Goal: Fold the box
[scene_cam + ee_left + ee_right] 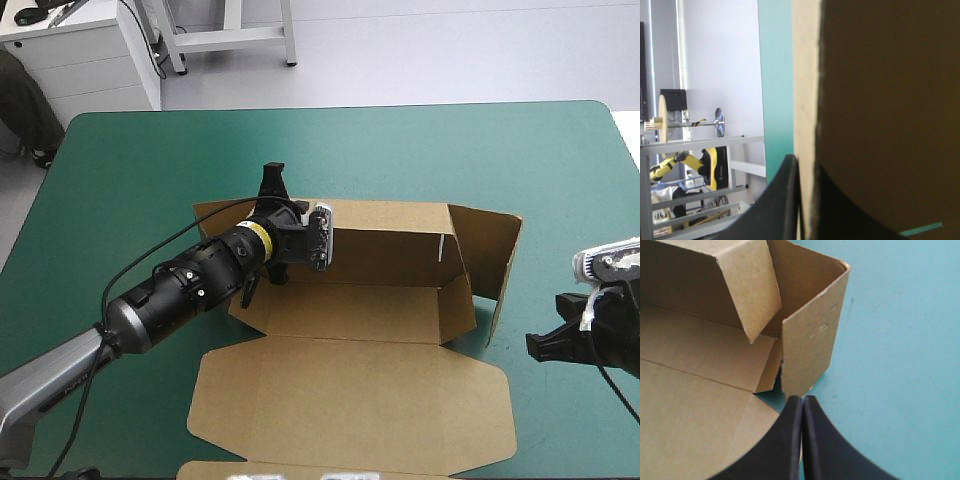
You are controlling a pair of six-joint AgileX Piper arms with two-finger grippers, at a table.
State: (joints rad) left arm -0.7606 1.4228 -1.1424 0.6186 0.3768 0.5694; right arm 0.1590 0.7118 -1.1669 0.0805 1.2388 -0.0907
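The brown box (370, 300) lies mid-table with its back wall and right wall (495, 250) raised and its lid (350, 400) flat toward the front edge. My left gripper (272, 182) is at the left end of the back wall. In the left wrist view it (801, 162) is shut on the board's edge (807, 100), one black finger on each side. My right gripper (540, 345) is shut and holds nothing, a short way right of the box. In the right wrist view its tip (802, 399) points at the foot of the right wall (810, 345), just short of it.
Bare teal-green cover (150, 180) surrounds the box, with wide room at the left and far side. A narrow brown flap (215, 468) of the lid reaches the table's front edge. White furniture (90, 50) stands beyond the far left corner.
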